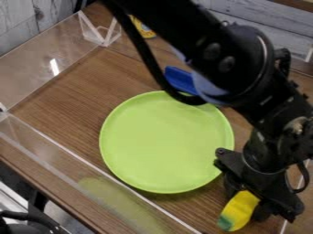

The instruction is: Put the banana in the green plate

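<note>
Black robot gripper [253,187] w/ jaws partly closed, sitting down around the upper end of the yellow banana [240,209]; looks like they're pinching it, but the contact itself is hidden by the black housing, so can't tell for sure if the grip is firm. Banana is lying on the wooden table [86,101] near the front-right corner, just beside the round lime-green plate [166,143], not on it. Its long axis is running diagonally, greenish tip pointing toward the table's front edge, other end tucked under the jaws. Black arm is reaching in from the back edge, arching over the plate's right side, wrist pointing approx. straight down. Blue rectangular block [186,80] is sitting behind the plate, partly covered by the arm. Clear plastic wall [43,55] is lining the left side.
</note>
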